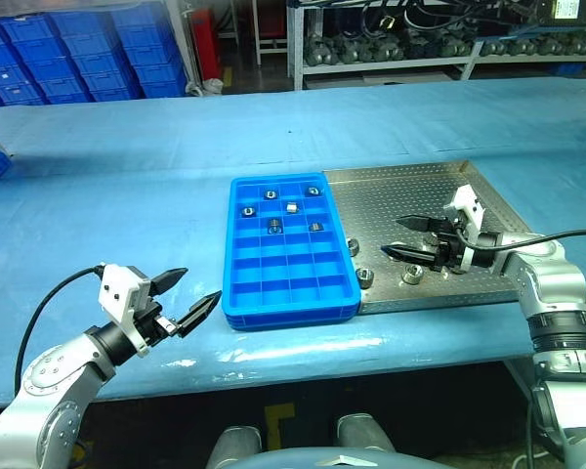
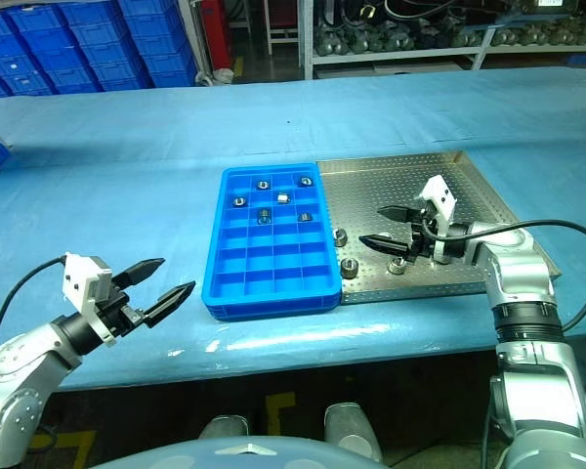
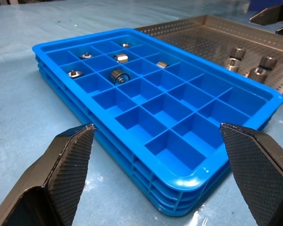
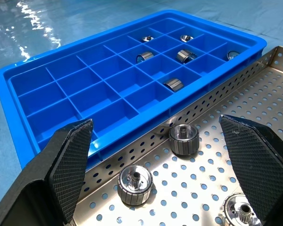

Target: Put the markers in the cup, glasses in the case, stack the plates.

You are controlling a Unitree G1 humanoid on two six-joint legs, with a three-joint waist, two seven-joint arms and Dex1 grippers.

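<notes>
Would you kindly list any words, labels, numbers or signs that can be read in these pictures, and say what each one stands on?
None can be read.
The blue compartment tray, the perforated metal tray and the metal parts bear no visible marking.
The left gripper and the right gripper show no label.
The blue crates and the shelf behind the table show no legible text.

bright overhead light; glare on blue cloth (image 4: 33, 19); background perhaps soft
</notes>
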